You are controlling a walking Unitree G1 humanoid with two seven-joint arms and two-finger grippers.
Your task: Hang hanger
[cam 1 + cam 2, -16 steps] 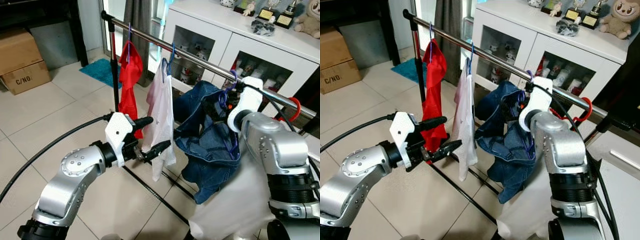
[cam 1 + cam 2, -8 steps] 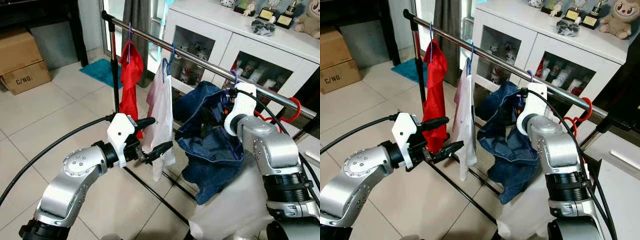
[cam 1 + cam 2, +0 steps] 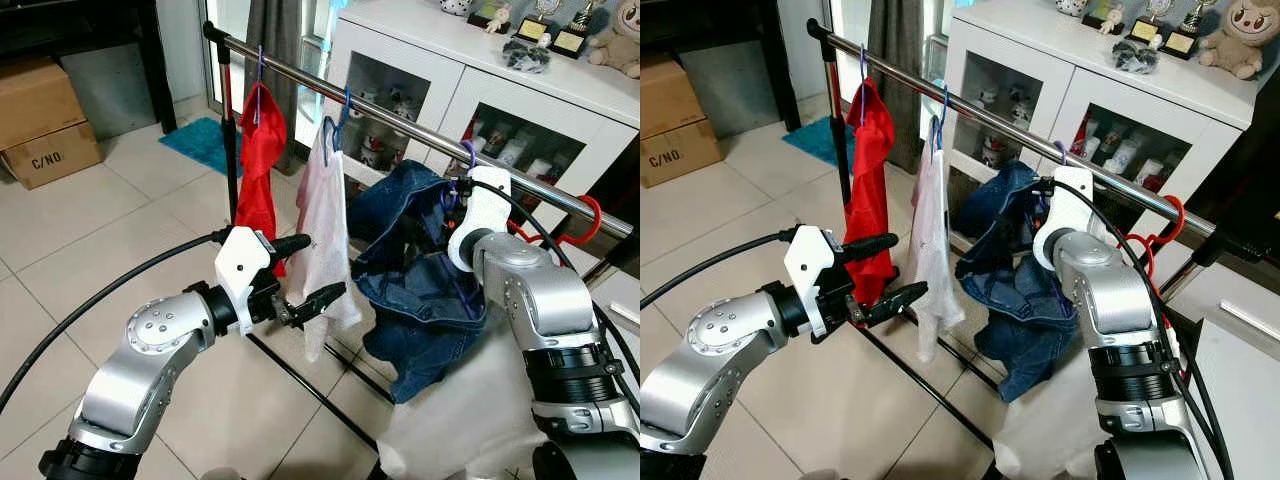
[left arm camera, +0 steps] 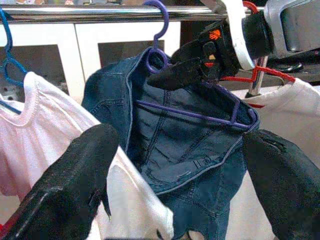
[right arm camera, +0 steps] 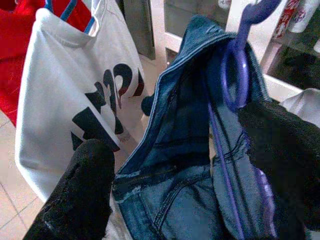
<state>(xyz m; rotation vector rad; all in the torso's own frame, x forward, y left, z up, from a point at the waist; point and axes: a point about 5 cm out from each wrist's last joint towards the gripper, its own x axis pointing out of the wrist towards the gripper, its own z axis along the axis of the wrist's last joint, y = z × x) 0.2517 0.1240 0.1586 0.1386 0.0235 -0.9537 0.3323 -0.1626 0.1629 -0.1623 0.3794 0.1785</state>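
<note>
Left wrist view shows the purple plastic hanger carrying blue denim jeans, its hook already over the shiny metal rail, so hanging looks nearly done; only drawing back remains. The right gripper sits just below the hook with fingers parted. The left gripper, raised beside the white shirt, holds its fingers apart on nothing.

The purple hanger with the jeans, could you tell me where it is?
The purple hanger hangs hooked on the steel rail, right of the white shirt, by the right gripper.
</note>
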